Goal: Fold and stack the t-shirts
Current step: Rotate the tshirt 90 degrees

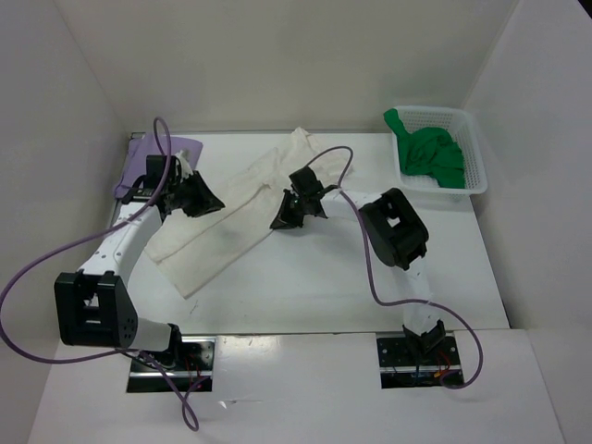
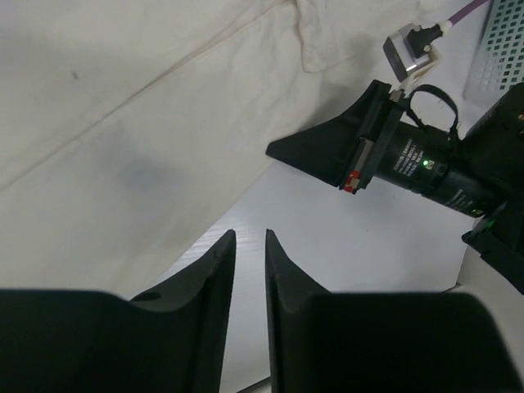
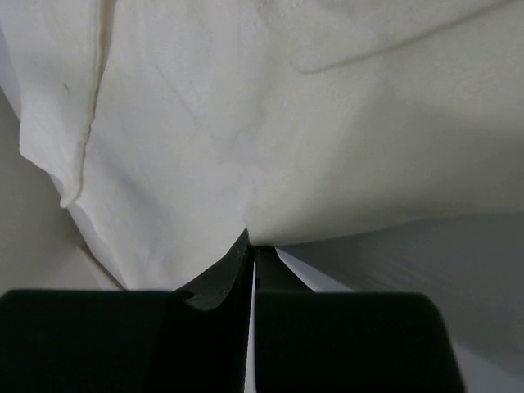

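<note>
Basket (image 1: pixel 474 153) holding green t-shirt (image 1: pixel 431 154) stands far right; wrist views show right pincer (image 3: pixel 251 244) clamped, seemingly, on cream t-shirt (image 3: pixel 286 123), left pincer (image 2: pixel 250 239) slightly parted, empty.

Likely a robotics lab test cell: plain white partition walls (image 1: pixel 277 55) enclose white table (image 1: pixel 314 287); arm bases (image 1: pixel 416 356) bolted, bottom of frame.

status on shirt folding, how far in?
Roughly a third. Looks done: lavender t-shirt lies compact at the far left, probably folded, partly hidden by the arm. In hand: cream t-shirt lies as a long strip; right gripper is shut on its edge, left gripper slightly open, empty. Left: finish and stack the cream one, then the green t-shirt, bunched in the basket.
</note>
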Motion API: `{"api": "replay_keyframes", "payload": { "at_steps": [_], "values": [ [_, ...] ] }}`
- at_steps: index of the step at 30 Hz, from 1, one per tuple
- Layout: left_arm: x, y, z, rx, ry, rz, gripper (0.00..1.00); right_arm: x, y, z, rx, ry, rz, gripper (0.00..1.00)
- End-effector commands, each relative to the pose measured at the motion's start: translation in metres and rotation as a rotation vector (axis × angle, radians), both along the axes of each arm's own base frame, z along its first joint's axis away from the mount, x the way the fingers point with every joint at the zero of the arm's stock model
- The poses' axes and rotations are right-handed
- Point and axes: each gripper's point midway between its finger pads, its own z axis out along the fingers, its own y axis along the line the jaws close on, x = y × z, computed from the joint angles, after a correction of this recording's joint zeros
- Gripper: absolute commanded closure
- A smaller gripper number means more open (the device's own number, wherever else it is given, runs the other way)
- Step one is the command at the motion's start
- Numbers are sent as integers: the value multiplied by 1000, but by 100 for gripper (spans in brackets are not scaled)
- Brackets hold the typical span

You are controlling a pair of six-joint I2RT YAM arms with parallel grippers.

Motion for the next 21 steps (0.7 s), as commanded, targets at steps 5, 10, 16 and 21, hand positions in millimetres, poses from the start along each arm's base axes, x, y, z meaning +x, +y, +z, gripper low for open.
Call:
{"api": "replay_keyframes", "payload": {
  "at_steps": [5, 10, 16, 21],
  "values": [
    [-17, -11, -23, 5, 61, -78, 64, 8, -161, 6, -196, 23, -11, 100],
    [-27, -22, -47, 20, 141, -130, 58, 1, -204, 4, -223, 55, -15, 67],
    [-59, -36, -88, 43, 277, -204, 51, 30, -226, 28, -242, -53, -189, 39],
    [-103, -64, -115, -28, 386, -314, 46, 59, -221, 26, -242, -83, -284, 43]
  ]
}}
